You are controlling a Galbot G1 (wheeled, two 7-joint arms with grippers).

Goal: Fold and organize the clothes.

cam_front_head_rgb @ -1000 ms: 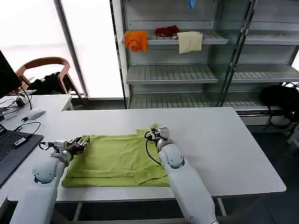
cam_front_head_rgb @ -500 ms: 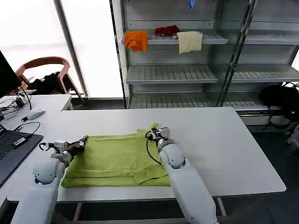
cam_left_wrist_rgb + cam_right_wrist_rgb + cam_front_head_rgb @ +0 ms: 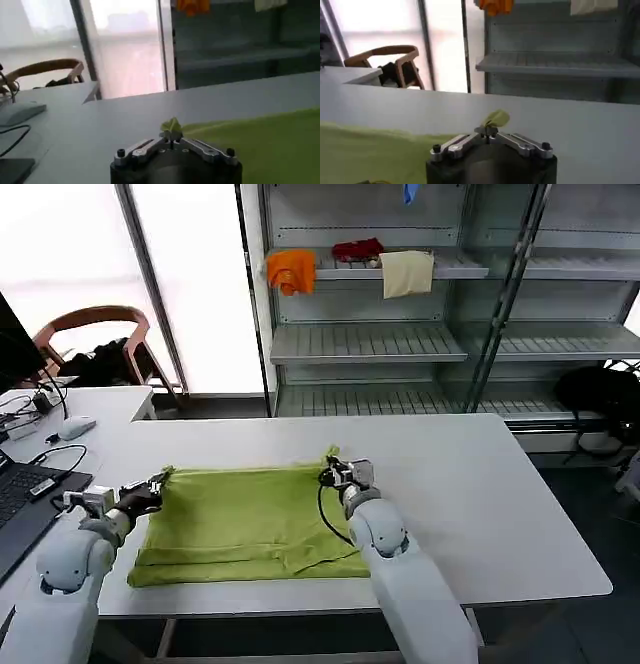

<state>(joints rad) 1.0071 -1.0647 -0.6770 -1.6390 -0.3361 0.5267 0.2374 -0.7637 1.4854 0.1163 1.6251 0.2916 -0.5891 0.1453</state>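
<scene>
Here each claw, left (image 3: 157, 483) and right (image 3: 331, 467), pinches a far corner of the shirt (image 3: 250, 519): thin, limp, best held by corners.

1. In the head view the right gripper (image 3: 334, 472) fingers are too small to make out; the arm's own body covers the T-shirt (image 3: 240, 519) edge just behind them.
2. In the left wrist view only a small tuft of the T-shirt (image 3: 171, 126) pokes out past the closed fingers (image 3: 165, 136); the pinched fabric between them is hidden.
3. The left gripper (image 3: 171, 142) housing is cut off by the picture's lower edge.
4. In the right wrist view the right gripper (image 3: 491, 134) housing is likewise cut off, and the counter (image 3: 590, 135) runs out of frame.
</scene>
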